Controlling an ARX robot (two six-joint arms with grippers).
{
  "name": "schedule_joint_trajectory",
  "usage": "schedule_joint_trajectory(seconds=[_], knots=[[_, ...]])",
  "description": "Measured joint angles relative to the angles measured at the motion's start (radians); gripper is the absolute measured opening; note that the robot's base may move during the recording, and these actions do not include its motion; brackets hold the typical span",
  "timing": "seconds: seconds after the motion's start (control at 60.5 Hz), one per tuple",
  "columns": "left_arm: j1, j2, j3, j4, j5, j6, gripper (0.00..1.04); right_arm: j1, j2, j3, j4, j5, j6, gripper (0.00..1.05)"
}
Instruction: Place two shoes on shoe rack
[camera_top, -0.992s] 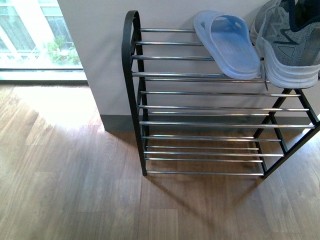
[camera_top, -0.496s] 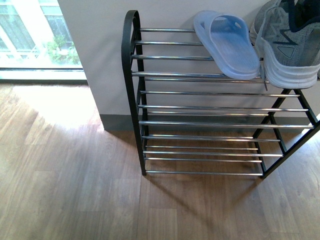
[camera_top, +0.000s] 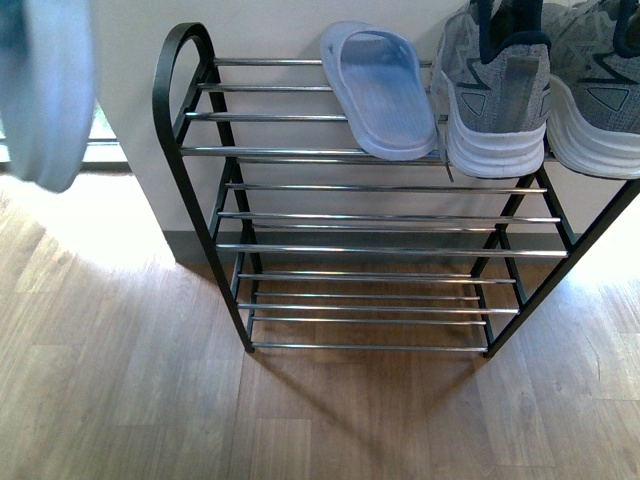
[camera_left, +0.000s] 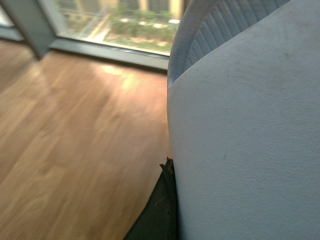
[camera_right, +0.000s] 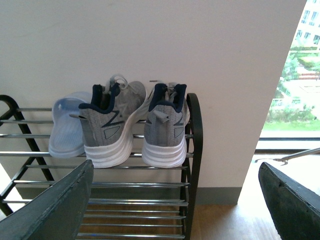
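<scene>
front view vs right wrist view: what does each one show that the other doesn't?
Front view only: a blurred light-blue rubber slide hanging at the upper left edge, clear of the rack.

Right wrist view only: the open right claw, a window beside the wall, and the rack's right upright.

Both: the black-framed chrome-rod shoe rack with a second light-blue slide and two grey knit sneakers on its top shelf.
</scene>
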Motion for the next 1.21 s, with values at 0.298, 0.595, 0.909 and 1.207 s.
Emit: schedule_joint_trajectory(seconds=[0.298, 0.595, 0.909, 1.207], knots=[[-0.065, 0.409, 0.52, -0.277, 0.012, 0.095, 0.02, 0.0, 0.0, 0.0, 0.0, -0.001, 0.0, 0.96], [-0.066, 0.714, 0.838, -0.434, -0.032, 0.153, 0.02, 0.0, 0.0, 0.0, 0.0, -0.001, 0.0, 0.96], [-0.075, 0.859, 0.986, -0.486, -0.014, 0.195, 0.02, 0.0, 0.0, 0.0, 0.0, -0.001, 0.0, 0.96], [-0.085, 0.851, 0.992, -0.491, 0.053, 0.204, 0.43, 0.0, 0.0, 0.0, 0.0, -0.001, 0.0, 0.96]])
